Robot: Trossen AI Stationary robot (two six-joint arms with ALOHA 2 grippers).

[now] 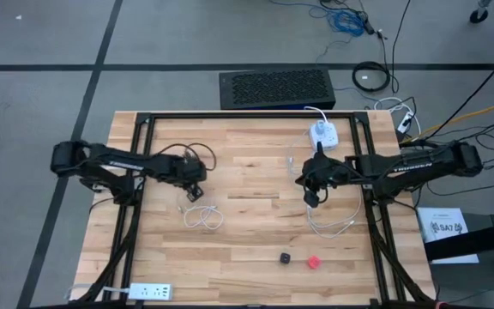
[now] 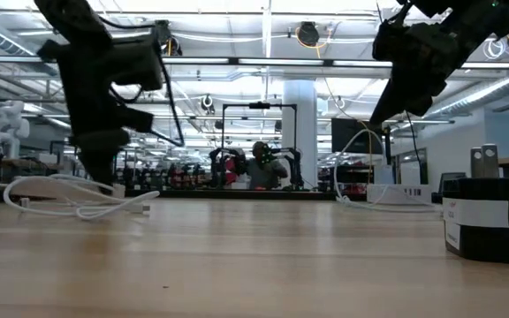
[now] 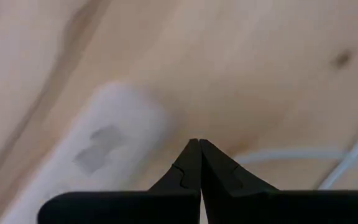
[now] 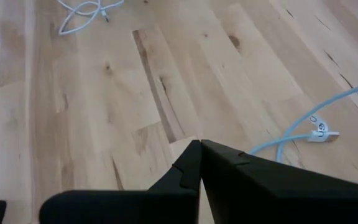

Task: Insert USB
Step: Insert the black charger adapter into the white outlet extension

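A white USB cable point(image 1: 202, 216) lies coiled on the wooden table at centre left. Its white plug end point(image 3: 104, 146) shows close beside my left gripper point(image 3: 199, 144). That gripper is shut, points steeply down and stands low over the coil point(image 2: 78, 201); I cannot tell whether it touches anything. My right gripper point(image 1: 312, 199) is also shut and hangs clear above the table at centre right point(image 2: 383, 110). Below and beside it lies a second pale cable with a label tag point(image 4: 319, 132). A white charger hub point(image 1: 322, 133) sits near the far edge.
A black cube point(image 1: 286, 257) and a red cube point(image 1: 313, 262) lie near the front edge. A white power strip point(image 1: 148, 292) lies at the front left corner. A black grille box point(image 1: 274, 88) stands beyond the far edge. Bare wood lies between the arms.
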